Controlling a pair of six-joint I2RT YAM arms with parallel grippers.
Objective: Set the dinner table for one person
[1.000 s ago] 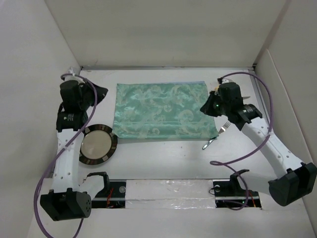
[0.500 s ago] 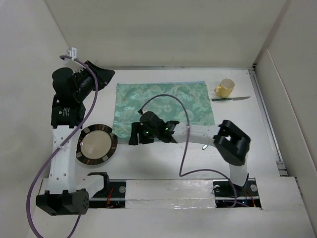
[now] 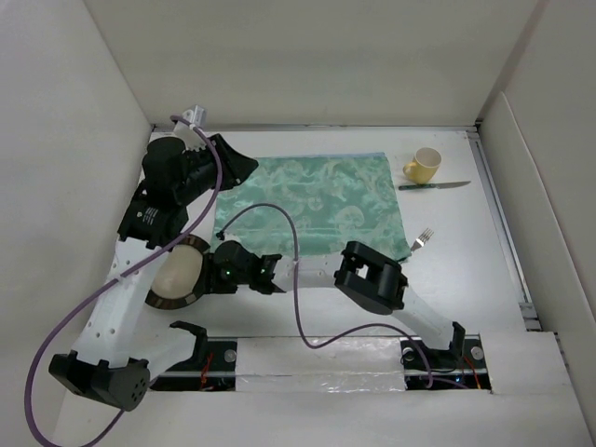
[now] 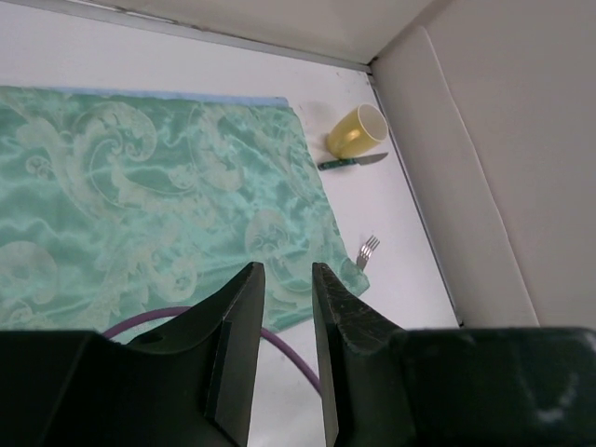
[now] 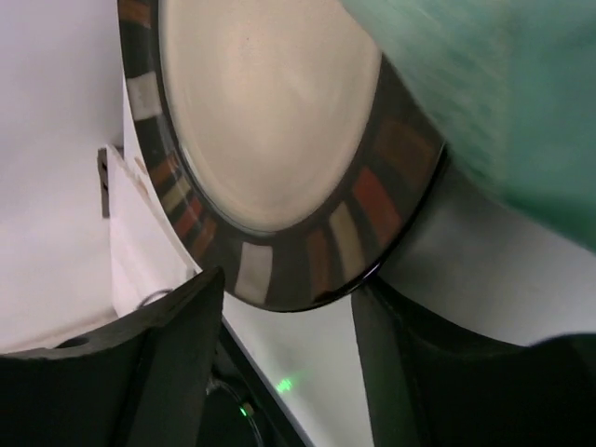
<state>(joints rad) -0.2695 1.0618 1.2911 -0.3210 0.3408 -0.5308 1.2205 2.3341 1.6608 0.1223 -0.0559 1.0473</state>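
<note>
The dinner table is a white tabletop with a green patterned placemat in its middle. A plate with a dark patterned rim and cream centre lies left of the mat, partly under my left arm. My right gripper reaches across to it. In the right wrist view that gripper is open, its fingers either side of the rim of the plate. My left gripper hovers over the mat's far left corner. Its jaws stand slightly apart and hold nothing.
A yellow cup stands at the back right with a knife just in front of it. A fork lies by the mat's right near corner. A purple cable loops over the mat. White walls enclose the table.
My right arm swung from the right side across the table to the plate and its jaws opened wide. My left arm moved right, over the mat's far left corner.
</note>
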